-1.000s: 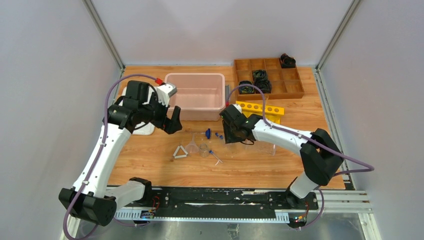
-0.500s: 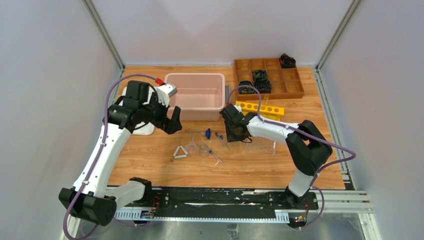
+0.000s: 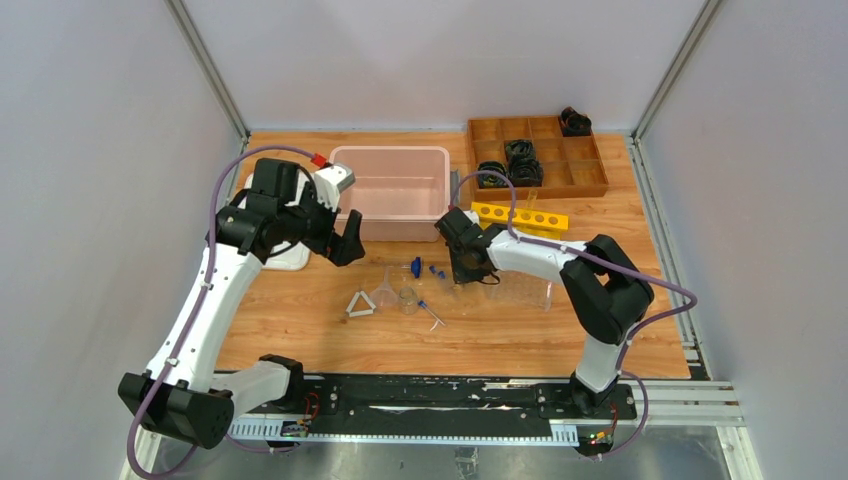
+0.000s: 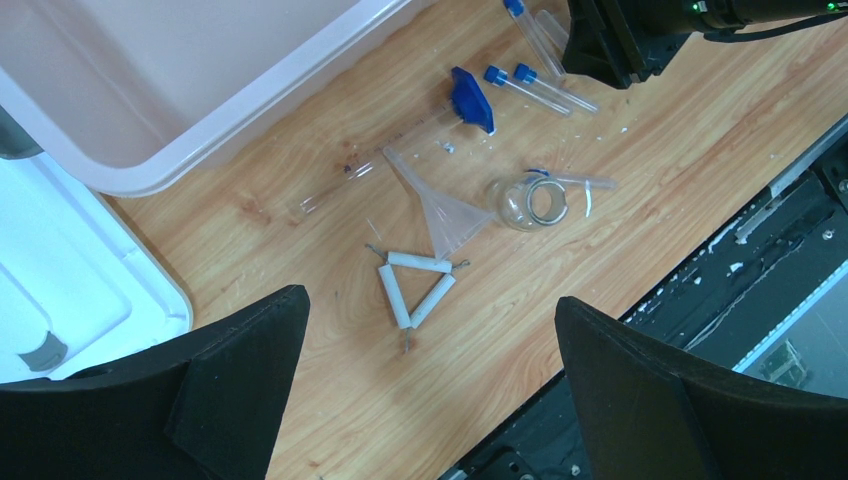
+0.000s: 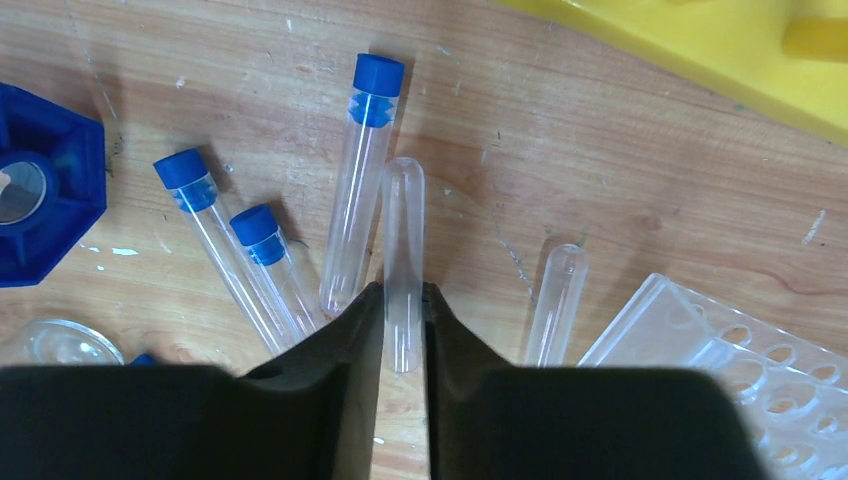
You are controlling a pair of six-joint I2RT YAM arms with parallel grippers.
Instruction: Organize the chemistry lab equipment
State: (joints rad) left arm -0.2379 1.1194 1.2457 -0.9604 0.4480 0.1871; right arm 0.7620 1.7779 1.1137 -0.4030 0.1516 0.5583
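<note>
My right gripper (image 5: 403,295) is shut on a clear uncapped tube (image 5: 403,225), low over the table. Three blue-capped tubes (image 5: 360,180) lie just left of it, and another uncapped tube (image 5: 555,300) lies to its right. The clear tube rack (image 5: 720,360) is at the lower right, and it also shows in the top view (image 3: 520,290). My left gripper (image 4: 428,300) is open and empty, held high above the white triangle (image 4: 415,285). The clear funnel (image 4: 445,205) and the small clear jar (image 4: 528,202) lie beside the triangle. In the top view my right gripper (image 3: 465,268) is right of the tubes.
A pink bin (image 3: 390,190) stands at the back centre. A wooden divided tray (image 3: 540,170) with black coiled bundles is at the back right. A yellow rack (image 3: 520,217) lies behind the right gripper. A white lid (image 3: 288,260) lies at the left. A blue hexagonal base (image 5: 40,200) lies by the tubes.
My right arm's elbow has swung left and the right gripper has shifted slightly left and away. My left arm has not moved.
</note>
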